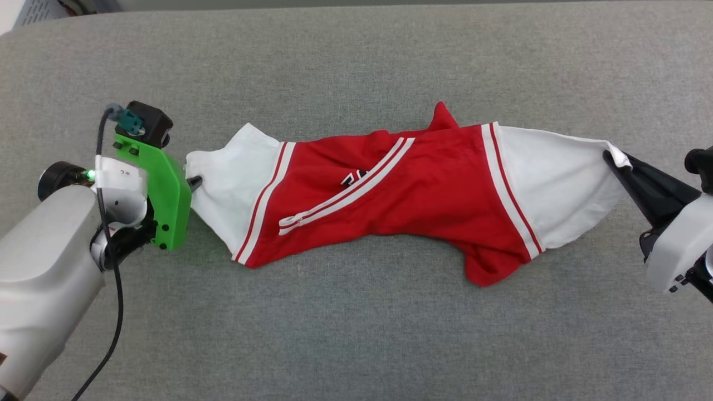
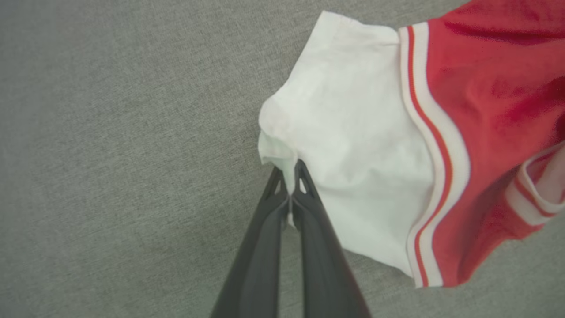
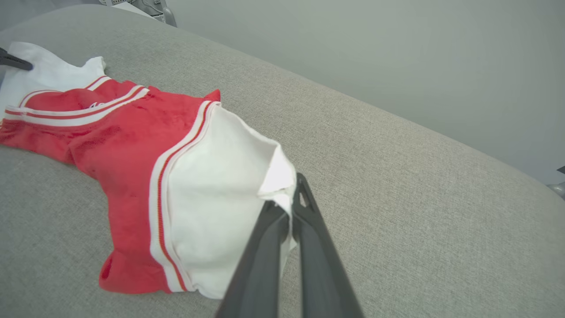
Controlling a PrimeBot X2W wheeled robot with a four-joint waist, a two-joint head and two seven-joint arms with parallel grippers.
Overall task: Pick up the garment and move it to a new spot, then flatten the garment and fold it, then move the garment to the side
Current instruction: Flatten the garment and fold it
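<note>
The left end effector (image 2: 289,176) is pinched shut on the white sleeve at the left end of the garment (image 1: 423,189). The right end effector (image 3: 287,194) clamps the right sleeve. The red shirt lies stretched and rumpled across the grey fabric surface (image 1: 356,334).

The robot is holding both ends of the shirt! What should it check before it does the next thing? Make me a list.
1. Left claw shut on the edge of a white sleeve: ok.
2. Right claw shut on the other white sleeve: ok.
3. Garment lying flat: not ok; its red middle is twisted and bunched.
4. Whole garment over the gray cushion, nothing off an edge: ok.
5. Lettering side facing up: cannot tell; just a bit of print peeks from a fold.
</note>
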